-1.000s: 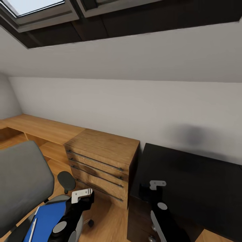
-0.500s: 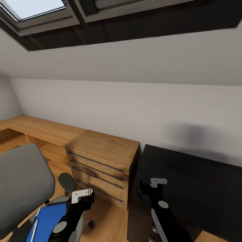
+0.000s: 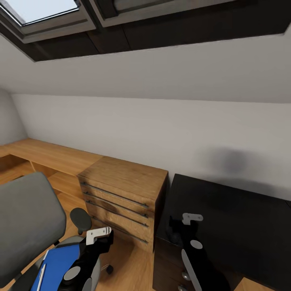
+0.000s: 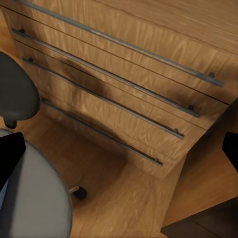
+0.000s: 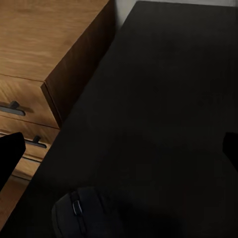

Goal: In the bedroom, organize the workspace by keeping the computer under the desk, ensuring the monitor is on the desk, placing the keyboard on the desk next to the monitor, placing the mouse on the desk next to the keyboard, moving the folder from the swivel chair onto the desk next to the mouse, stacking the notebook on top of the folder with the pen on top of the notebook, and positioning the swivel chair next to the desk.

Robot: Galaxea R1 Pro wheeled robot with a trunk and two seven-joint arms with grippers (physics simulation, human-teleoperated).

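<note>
My left tool [image 3: 99, 235] hangs low over the seat edge of the swivel chair [image 3: 30, 218]; in its wrist view the two finger tips sit at opposite edges of the picture with nothing between them, so I read it as spread wide and empty. The folder [image 3: 58, 258] lies just behind and below that tool, toward my own body and a little to its left, flat on the chair seat. It is bright blue and rectangular, and its long axis seems to run from the chair's front toward me, though the lower edge of the head view cuts it off. A slim white pen [image 3: 41, 277] rests on it near its left edge, lying along the same line. I cannot make out the notebook.

The left tool is clearly the nearer one, so I judge the pick-up falls to that arm, which would have to draw back and dip rather than reach forward. Ahead of it stands only the wooden dresser [image 3: 121, 194].

Further right, my right tool [image 3: 190, 219] hovers over the near left corner of the black counter [image 3: 234, 218]. Its fingers are likewise far apart and hold nothing. A dark rounded mouse [image 5: 82, 213] lies on the counter directly below that tool, close to the counter's edge beside the dresser. The folder's place is next to it.
</note>
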